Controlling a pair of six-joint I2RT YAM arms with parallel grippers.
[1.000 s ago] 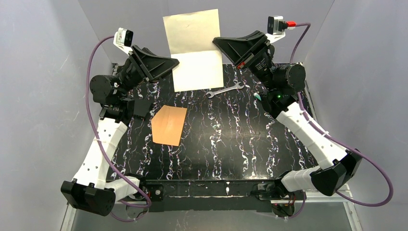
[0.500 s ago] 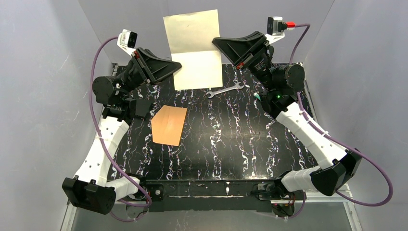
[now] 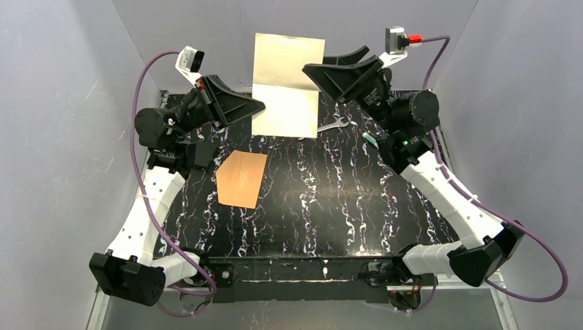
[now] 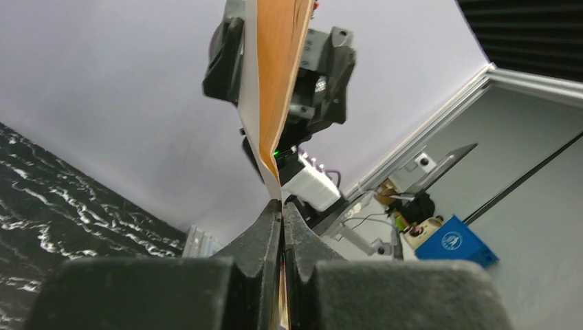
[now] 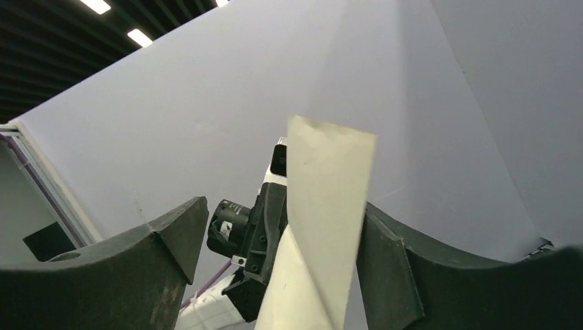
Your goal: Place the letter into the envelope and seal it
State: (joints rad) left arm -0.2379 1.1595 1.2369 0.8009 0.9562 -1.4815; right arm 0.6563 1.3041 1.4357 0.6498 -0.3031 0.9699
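A: From above first. How posed on the left?

B: Bent at the elbow at centre left, lifted at the forearm, with the left gripper [image 3: 261,106] pointing right. Pinched tight on the left edge of the pale cream rectangular paper letter [image 3: 285,89].

A: And on the right?

B: Mirrored at upper right, with the right gripper [image 3: 316,65] pointing left at the sheet's right edge. Spread wide, gripping nothing.

A: Look of the letter?

B: Upright at top centre, creased across the middle, with its lower edge over the far side of the black white-veined marble table [image 3: 330,199]. Well apart from the flat orange-brown kraft paper envelope [image 3: 240,179] lying left of centre. Overlapping, in the picture, one end of a silver steel wrench [image 3: 337,124].

A: Through the left wrist?

B: Left gripper [image 4: 282,214] at bottom centre, shut on the letter [image 4: 278,69]. Seen nearly edge-on, rising to the top, orange-tan on one face.

A: Right wrist?

B: Right gripper [image 5: 283,213] wide apart at both lower corners, with the letter [image 5: 323,206] standing bent between. Cannot tell about any touch.
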